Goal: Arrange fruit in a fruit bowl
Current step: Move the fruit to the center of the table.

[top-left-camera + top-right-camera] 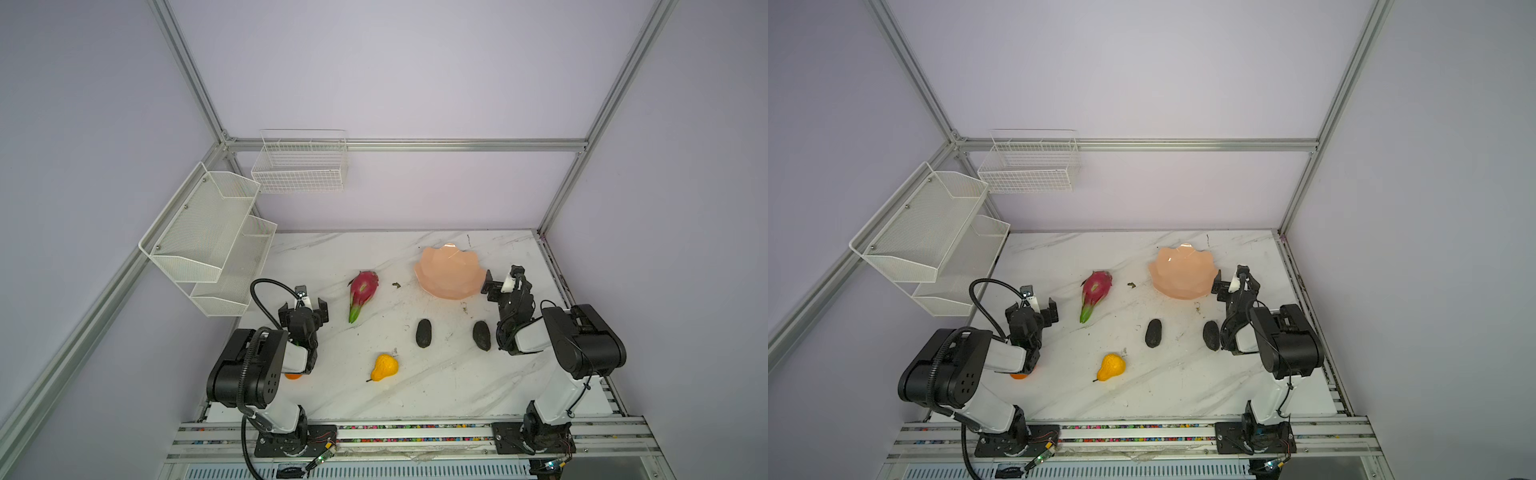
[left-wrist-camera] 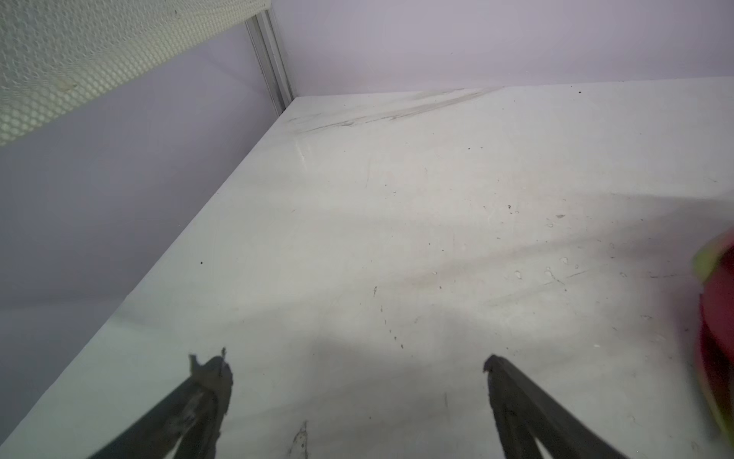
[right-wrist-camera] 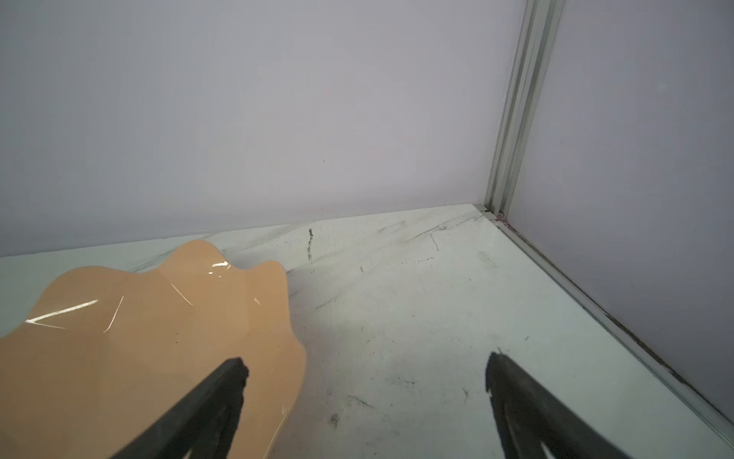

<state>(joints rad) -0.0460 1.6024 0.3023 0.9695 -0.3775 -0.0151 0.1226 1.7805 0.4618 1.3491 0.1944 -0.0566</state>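
Top views both showed the fruit bowl [image 1: 449, 272] standing empty toward the far right of the marble table [image 1: 436, 386], with every fruit outside it. The dragon fruit [image 1: 363, 293] lay well left of the bowl, and the pear [image 1: 384, 367] lay nearer the front edge. The inner blackish oval [image 1: 424, 333] and the outer blackish oval [image 1: 481, 336] lay apart in front of the bowl. The orange [image 1: 293, 377] peeked out from under the left arm. The left gripper [image 1: 303, 306] hovered near the dragon fruit, jaws spread wide around nothing. The right gripper [image 1: 502, 277], equally spread and empty, sat just beside the bowl's right rim. In the right wrist view one of its fingers [image 3: 206, 401] overlapped the bowl, and contact could not be told.
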